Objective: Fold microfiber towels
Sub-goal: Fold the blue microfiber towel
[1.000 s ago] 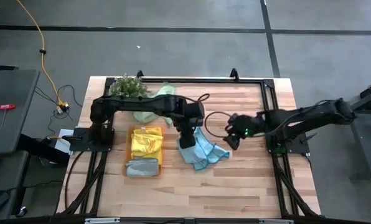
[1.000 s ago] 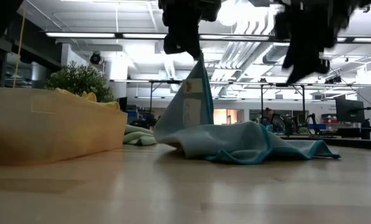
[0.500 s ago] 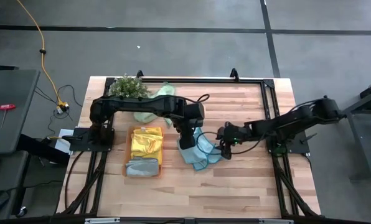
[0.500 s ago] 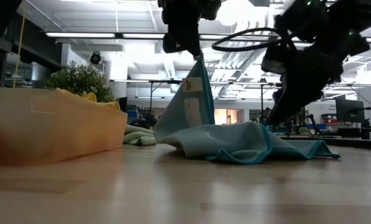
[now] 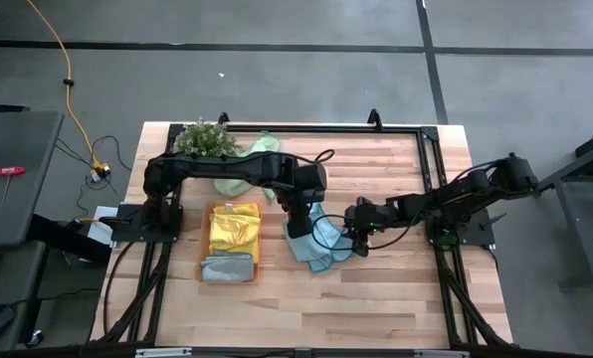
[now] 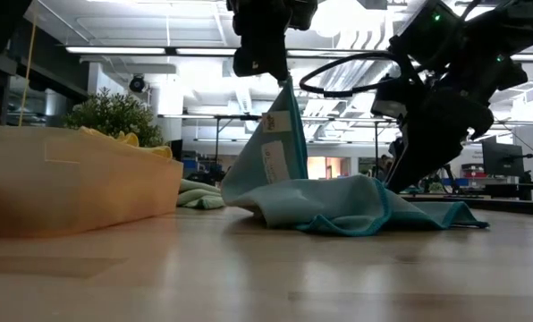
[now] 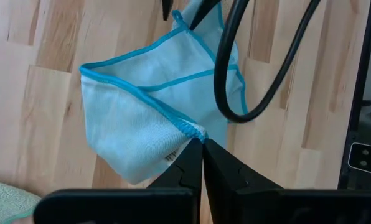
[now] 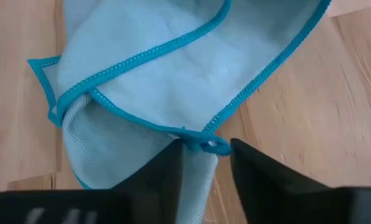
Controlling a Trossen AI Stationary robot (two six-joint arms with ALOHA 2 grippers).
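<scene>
- Now the left gripper [image 5: 297, 227], clenched on a corner of the blue towel [image 5: 318, 242], lifts it at table centre for unfolding.
- At its 3 o'clock, the right gripper [image 5: 358, 239] straddles another hemmed corner, not yet clenched.

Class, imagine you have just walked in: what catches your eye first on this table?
The light blue towel at mid-table, one corner pinched and lifted into a peak by the left gripper. The right gripper straddles its edge loop from the other side. Beside it, an orange tray holds a bright yellow towel.
</scene>
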